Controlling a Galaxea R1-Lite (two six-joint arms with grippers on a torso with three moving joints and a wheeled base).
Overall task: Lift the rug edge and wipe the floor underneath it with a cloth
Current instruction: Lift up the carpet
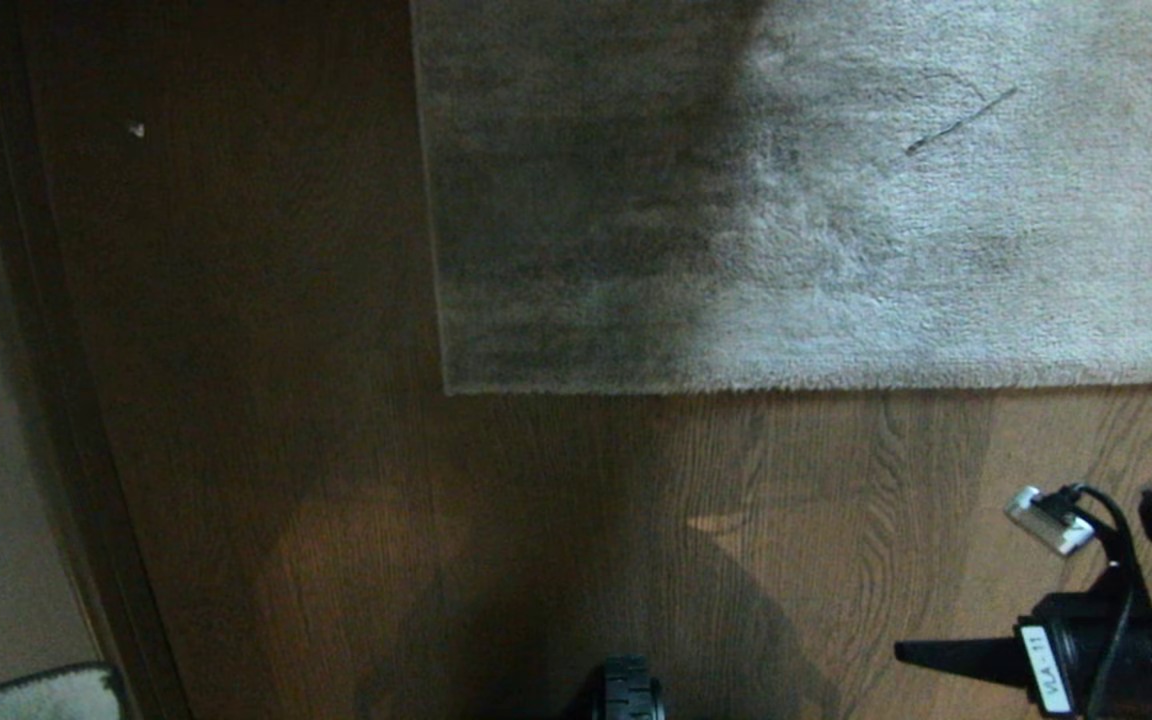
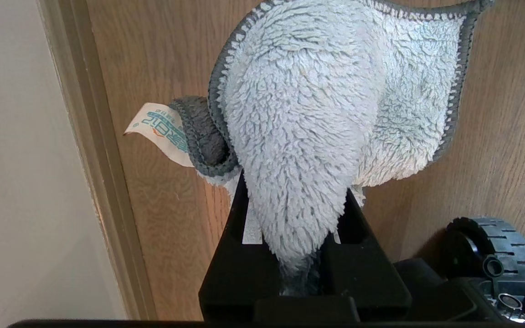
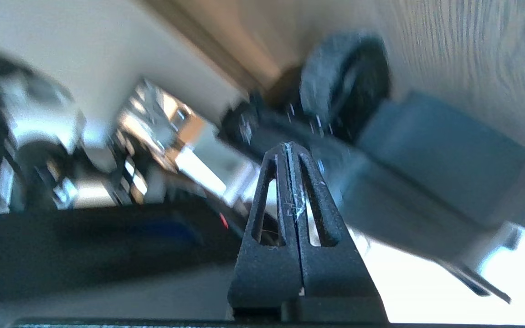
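Now the empty, pinched-shut right gripper (image 1: 901, 652) should open, slide low under the rug edge (image 1: 786, 385) (left gripper (image 2: 296, 214) grips the cloth (image 2: 317, 114)).

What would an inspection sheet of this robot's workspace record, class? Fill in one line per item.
Surface: brown wood-grain floor, partly in shadow.
Job's things: rug edge lies flat, square corner at lower left; cloth hangs bunched, its tag sticking out.
Clutter: small pale speck on the floor left of the rug; a thin dark strand on the rug.
Grippers: left gripper shut on the cloth; right gripper shut, holding nothing, fingers together.
Cables: black cable looping on the right arm.
Surroundings: skirting and pale wall at the left; base wheel.
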